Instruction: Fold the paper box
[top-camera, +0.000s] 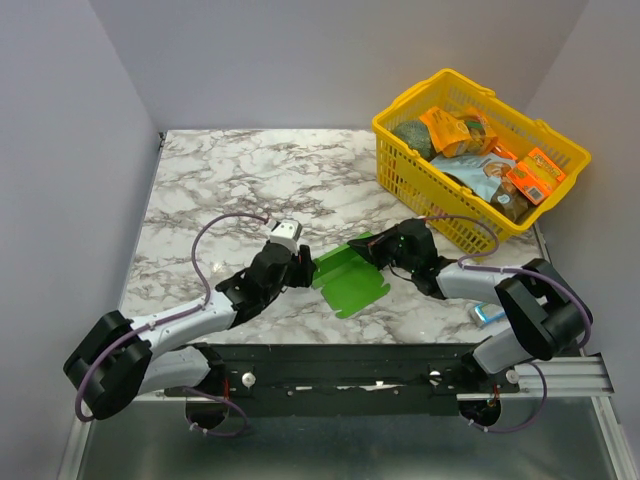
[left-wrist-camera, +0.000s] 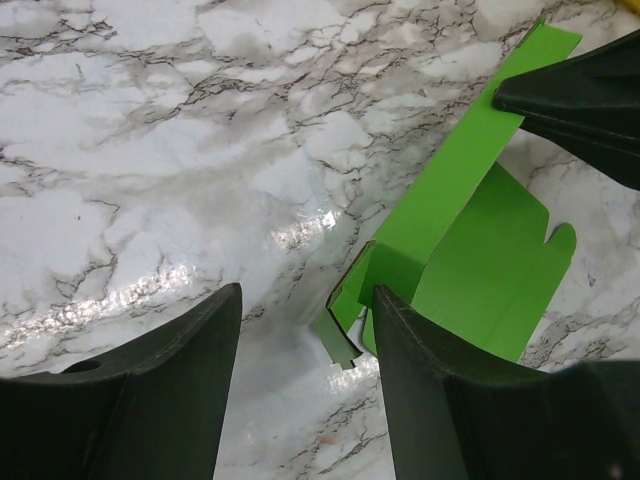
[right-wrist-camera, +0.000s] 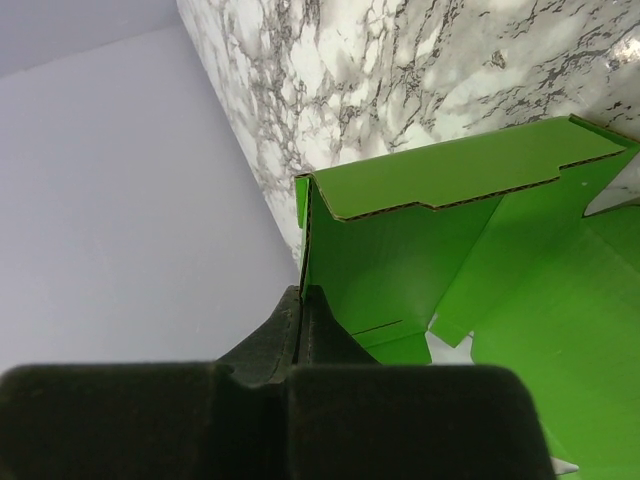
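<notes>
The paper box (top-camera: 350, 278) is a bright green, partly folded cut-out held above the marble table's front middle. My right gripper (top-camera: 368, 243) is at its far right edge. In the right wrist view, this gripper (right-wrist-camera: 302, 298) is shut on the edge of an upright side wall of the box (right-wrist-camera: 430, 240). My left gripper (top-camera: 304, 268) is at the box's left end, open. In the left wrist view (left-wrist-camera: 307, 300), a small end flap (left-wrist-camera: 345, 318) lies between the fingers, close to the right finger (left-wrist-camera: 440, 390). The box's panel (left-wrist-camera: 480, 260) stretches beyond.
A yellow plastic basket (top-camera: 400, 175) holding several food packs stands at the back right. A blue-and-white pack (top-camera: 488, 314) lies by the right arm near the front edge. Grey walls close in the left, back and right sides.
</notes>
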